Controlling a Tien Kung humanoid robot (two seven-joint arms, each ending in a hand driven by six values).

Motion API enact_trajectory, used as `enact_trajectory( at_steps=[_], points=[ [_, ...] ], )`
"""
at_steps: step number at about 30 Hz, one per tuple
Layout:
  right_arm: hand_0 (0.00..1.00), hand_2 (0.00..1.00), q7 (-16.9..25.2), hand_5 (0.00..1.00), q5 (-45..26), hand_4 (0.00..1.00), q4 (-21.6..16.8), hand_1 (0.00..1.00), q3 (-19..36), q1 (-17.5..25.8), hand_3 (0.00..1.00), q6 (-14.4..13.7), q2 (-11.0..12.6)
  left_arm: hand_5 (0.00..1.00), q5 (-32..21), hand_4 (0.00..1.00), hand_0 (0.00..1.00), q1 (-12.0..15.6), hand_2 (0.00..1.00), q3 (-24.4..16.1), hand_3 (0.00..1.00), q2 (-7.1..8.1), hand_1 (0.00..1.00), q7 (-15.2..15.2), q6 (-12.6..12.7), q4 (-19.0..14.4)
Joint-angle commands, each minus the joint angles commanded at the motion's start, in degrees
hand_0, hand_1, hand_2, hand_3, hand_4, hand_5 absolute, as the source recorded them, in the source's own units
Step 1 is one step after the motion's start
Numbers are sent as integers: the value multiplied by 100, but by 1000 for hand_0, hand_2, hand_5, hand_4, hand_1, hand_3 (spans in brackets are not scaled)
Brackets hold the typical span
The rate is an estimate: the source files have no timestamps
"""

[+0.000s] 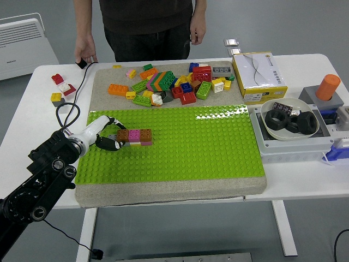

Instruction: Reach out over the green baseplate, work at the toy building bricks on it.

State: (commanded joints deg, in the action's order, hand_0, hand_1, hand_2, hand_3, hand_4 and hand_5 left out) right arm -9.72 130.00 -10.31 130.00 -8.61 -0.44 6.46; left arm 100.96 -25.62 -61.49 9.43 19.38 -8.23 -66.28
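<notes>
Reaching in from the lower left corner, the black left arm (38,180) covers part of the table's near left edge, and its white-and-black left hand (103,136) lies over the green baseplate (180,144) near that plate's left edge; the right arm is out of view. The fingertips (113,144) are small and dark against the studs, so whether they truly pinch anything is hard to make out: the hand looks narrowly curled, touching the left end of a short brick row (135,135) of brown, pink and brown bricks, with a grey piece partly hidden beneath the fingers. The row sits on the baseplate's left part, nearer its far edge than its near one. The baseplate rests on a beige mat (163,191) that runs from the table's near edge to its far edge. On the mat's far strip lies a loose pile of bricks (174,82) in many colours. 3 or 4 stray bricks (61,86) lie by the table's far left corner beside a black cable (68,109). Toward the right edge stand a yellow-and-white box (257,73), a white bowl of black rings (289,121) in a grey tray (294,144), and an orange cylinder (328,86). A person (142,22) stands at the far side, cut off above the chest, one hand (86,52) resting at the far edge.
</notes>
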Motion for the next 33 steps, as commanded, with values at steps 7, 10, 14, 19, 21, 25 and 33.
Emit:
enact_trajectory(
  at_steps=[7, 10, 14, 19, 21, 25, 33],
  points=[
    [658, 603, 9, 998, 0, 732, 0, 632, 0, -1, 728, 5, 0, 2, -5, 627, 998, -5, 913, 3, 510, 1, 959, -21, 21, 20],
    [658, 603, 11, 998, 0, 732, 0, 632, 0, -1, 728, 6, 2, 2, -10, 627, 998, -3, 913, 0, 510, -1, 959, -33, 28, 22],
    [658, 601, 15, 995, 0, 730, 0, 634, 0, -2, 726, 9, 5, 2, -24, 641, 998, -3, 911, -6, 517, -5, 958, -51, 28, 19],
    [658, 601, 29, 994, 0, 730, 0, 628, 0, -2, 728, 17, 8, 2, -60, 614, 997, -2, 916, -20, 547, -6, 957, -103, 15, 16],
    [658, 601, 33, 994, 0, 730, 0, 628, 0, -3, 728, 20, 9, 2, -71, 614, 997, -2, 916, -21, 547, -7, 957, -113, 1, 18],
    [658, 601, 34, 993, 0, 729, 0, 628, 0, -4, 723, 23, 13, 2, -107, 630, 990, -1, 917, -12, 547, -6, 956, -130, -28, 22],
    [658, 599, 43, 992, 0, 727, 0, 624, 0, -4, 722, 30, 15, 2, -143, 623, 987, -1, 918, -9, 546, -8, 958, -153, -35, 48]
  ],
)
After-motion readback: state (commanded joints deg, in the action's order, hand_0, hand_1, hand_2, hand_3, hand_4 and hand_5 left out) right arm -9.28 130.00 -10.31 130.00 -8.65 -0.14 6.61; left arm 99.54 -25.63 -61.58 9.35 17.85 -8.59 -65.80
